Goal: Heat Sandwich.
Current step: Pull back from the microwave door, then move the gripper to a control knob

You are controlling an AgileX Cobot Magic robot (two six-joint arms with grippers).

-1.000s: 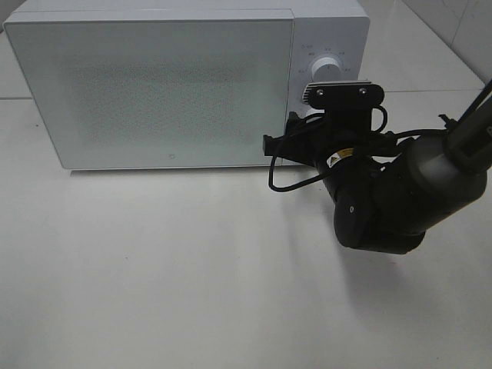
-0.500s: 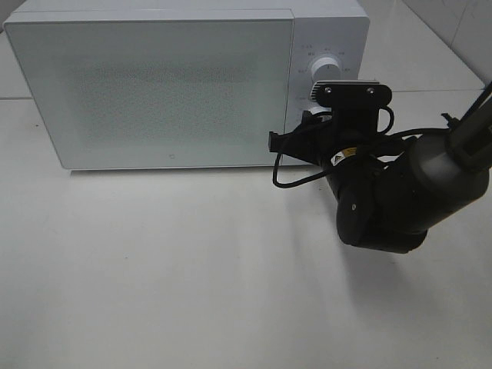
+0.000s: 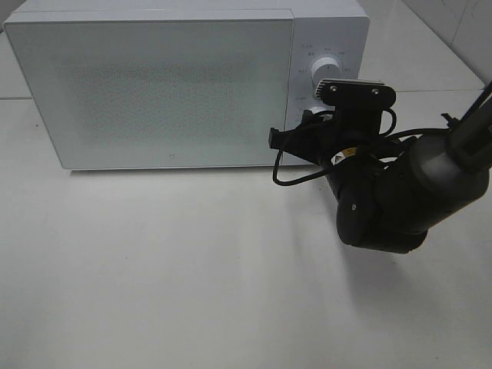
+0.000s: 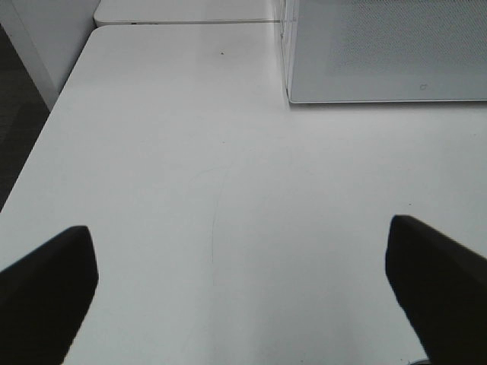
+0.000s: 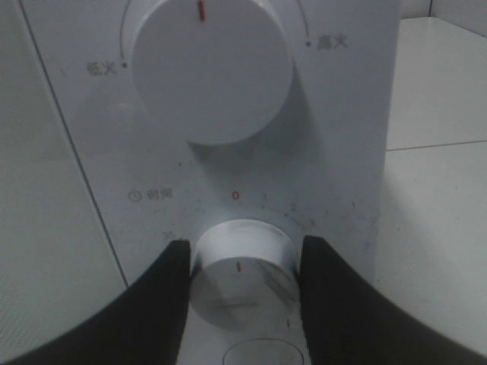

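**right claw [image 5: 242,266] on timer knob [image 5: 240,285]: slip risk**

Your right claw pinches the timer knob on the microwave [image 3: 338,23]. The left claw [image 4: 242,251] hangs spread over the desk [image 4: 190,152]. No sandwich in view, probably behind the shut door [image 3: 154,84]. Twist off-axis and the grip slips, or you overshoot the time.

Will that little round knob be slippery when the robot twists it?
Probably a bit: the lower knob looks like smooth, glossy white plastic with no ridges. The right gripper pinches it from both sides, which should help. It likely only turns, not lifts, being fixed on the microwave.
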